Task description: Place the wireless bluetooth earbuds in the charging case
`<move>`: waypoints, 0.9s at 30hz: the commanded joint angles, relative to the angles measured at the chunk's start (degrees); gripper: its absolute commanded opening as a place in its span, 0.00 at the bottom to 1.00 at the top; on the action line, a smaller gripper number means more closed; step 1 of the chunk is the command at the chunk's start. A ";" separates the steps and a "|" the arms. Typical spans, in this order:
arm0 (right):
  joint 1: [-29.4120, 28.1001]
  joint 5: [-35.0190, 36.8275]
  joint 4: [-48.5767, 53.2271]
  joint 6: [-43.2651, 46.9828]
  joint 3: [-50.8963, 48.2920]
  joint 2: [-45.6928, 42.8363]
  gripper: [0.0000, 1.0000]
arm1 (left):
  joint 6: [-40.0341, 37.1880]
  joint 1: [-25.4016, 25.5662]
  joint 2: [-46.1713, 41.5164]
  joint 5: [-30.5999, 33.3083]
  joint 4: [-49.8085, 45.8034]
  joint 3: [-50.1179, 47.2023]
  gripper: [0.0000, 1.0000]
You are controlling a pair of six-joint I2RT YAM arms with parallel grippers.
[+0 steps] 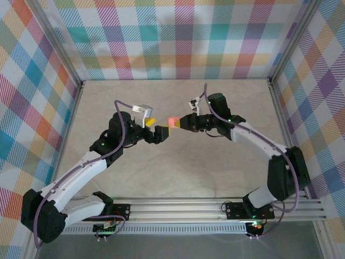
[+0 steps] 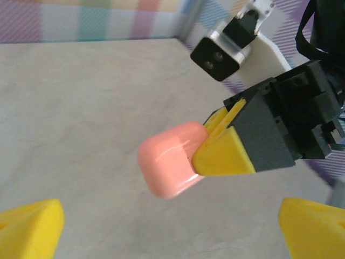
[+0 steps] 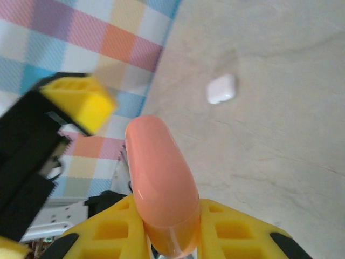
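Above the mid tabletop, the right claw is clamping the glossy pinkish-orange pebble-shaped plastic charging case by 1 end, w/ most of it sticking out unsupported. The left claw is standing wide apart just beside it, gripping nothing. Risk: the slick shell is prob. liable to be slipping or pivoting in that shallow pinch & dropping. A 2nd white pebble-shaped case is lying on the tabletop.

Bright, even light; soft glare on the pink case.
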State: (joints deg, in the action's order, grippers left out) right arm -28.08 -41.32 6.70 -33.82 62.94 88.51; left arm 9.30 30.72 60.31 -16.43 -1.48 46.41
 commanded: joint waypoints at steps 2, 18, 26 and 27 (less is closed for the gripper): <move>-0.13 1.98 5.51 1.37 4.77 9.57 0.08 | -4.02 -1.31 -3.32 12.66 -7.05 -3.52 1.00; -0.31 3.86 18.37 3.70 26.26 38.72 0.12 | -3.24 -4.76 -5.56 15.96 -8.10 -9.54 1.00; -0.23 6.14 24.67 4.98 27.55 38.49 0.38 | -3.58 -6.95 -5.94 15.55 -8.46 -9.72 1.00; -0.21 6.74 25.34 5.21 27.50 37.82 0.43 | -3.67 -7.28 -5.95 15.47 -8.50 -9.60 1.00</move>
State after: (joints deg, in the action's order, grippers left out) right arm -28.08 -36.21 26.94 -30.33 89.32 126.82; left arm 6.52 24.80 55.27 -1.37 -9.32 37.17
